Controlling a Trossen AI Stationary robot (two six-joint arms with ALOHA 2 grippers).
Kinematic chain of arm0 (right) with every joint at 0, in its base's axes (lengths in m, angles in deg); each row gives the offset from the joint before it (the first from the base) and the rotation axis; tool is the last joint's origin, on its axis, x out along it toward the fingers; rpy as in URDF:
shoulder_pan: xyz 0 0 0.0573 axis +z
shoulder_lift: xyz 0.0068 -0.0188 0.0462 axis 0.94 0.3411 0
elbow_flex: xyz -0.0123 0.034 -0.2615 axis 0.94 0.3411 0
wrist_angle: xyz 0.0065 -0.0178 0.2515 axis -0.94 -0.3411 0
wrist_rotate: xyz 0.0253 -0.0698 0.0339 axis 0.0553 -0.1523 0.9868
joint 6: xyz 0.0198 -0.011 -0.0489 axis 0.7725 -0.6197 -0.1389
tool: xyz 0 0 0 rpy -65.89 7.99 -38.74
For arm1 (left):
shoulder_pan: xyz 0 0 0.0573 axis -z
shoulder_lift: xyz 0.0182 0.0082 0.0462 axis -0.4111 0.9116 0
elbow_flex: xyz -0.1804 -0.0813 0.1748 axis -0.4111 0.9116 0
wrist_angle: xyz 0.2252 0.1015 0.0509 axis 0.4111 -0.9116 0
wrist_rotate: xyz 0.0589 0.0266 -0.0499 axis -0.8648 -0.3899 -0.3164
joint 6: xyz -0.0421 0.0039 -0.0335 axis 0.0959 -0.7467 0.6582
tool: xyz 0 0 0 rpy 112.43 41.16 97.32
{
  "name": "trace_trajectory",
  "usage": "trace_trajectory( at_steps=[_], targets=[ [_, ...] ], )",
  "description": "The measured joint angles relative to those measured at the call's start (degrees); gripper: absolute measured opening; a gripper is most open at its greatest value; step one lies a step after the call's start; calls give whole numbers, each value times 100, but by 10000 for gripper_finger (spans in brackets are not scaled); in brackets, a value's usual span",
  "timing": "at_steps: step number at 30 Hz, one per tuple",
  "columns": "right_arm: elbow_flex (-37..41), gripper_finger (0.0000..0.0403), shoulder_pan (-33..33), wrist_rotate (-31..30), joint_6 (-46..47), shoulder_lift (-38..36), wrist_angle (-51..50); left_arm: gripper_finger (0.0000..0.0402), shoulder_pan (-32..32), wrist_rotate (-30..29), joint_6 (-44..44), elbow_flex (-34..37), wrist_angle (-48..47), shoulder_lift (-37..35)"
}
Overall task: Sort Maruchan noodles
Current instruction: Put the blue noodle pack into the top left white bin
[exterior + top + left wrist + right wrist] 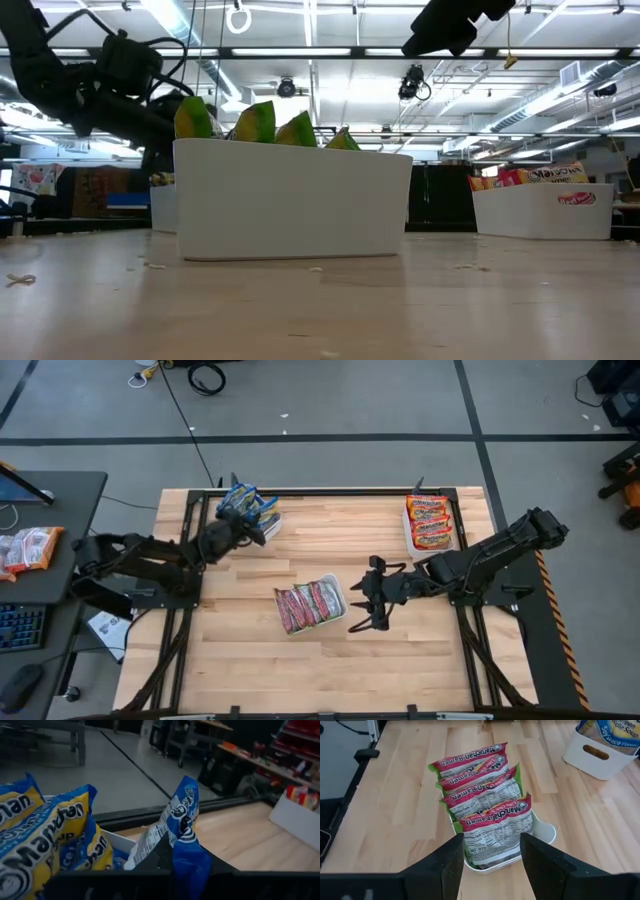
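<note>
Blue-white Maruchan noodles (245, 500) stand in a white tray (272, 526) at the table's far left. My left gripper (250, 526) is at that tray, shut on one blue-white packet (182, 820), with the other blue packets (45, 840) beside it. In the table's middle, red-and-green packets (482, 795) stand on edge in a second white tray (338, 605). My right gripper (365, 610) hovers open just to the right of this tray, fingers pointing toward it, touching nothing. My left gripper pinches the blue-white packet between its two fingers at the packet's lower end (187, 862). The fingers come nearly level, slanting in from the table's left. The packet's free end sticks up past the fingertips, beside the tray's rim (117, 840). Its lowest edge is hidden behind the gripper.
A third white tray (410, 538) holding orange-red packets (430, 522) stands at the far right. A desk left of the table bears loose packets (30, 546) and a keyboard. Bare wood (320, 670) stretches along the table's near side.
</note>
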Motion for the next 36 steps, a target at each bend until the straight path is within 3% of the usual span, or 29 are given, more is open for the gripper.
trace_trajectory(
  at_steps=[4,12,19,26,32,36],
  targets=[
    [0,198,0,-2,-239,2,26,9,313,-716,348,0,-39,0],
    [0,197,-2,-32,-504,2,216,32,390,-1076,830,76,-933,0],
    [2,195,-125,-6,-594,4,490,37,385,-80,772,61,-1002,-3],
    [2,195,-447,109,-441,4,745,109,-187,1167,704,25,-1120,-30],
    [2,191,-540,109,-273,4,736,175,-797,1800,-2,-339,-2412,-434],
    [2,190,-540,109,-28,5,503,198,-856,1802,-284,-992,-4220,-965]
  ],
)
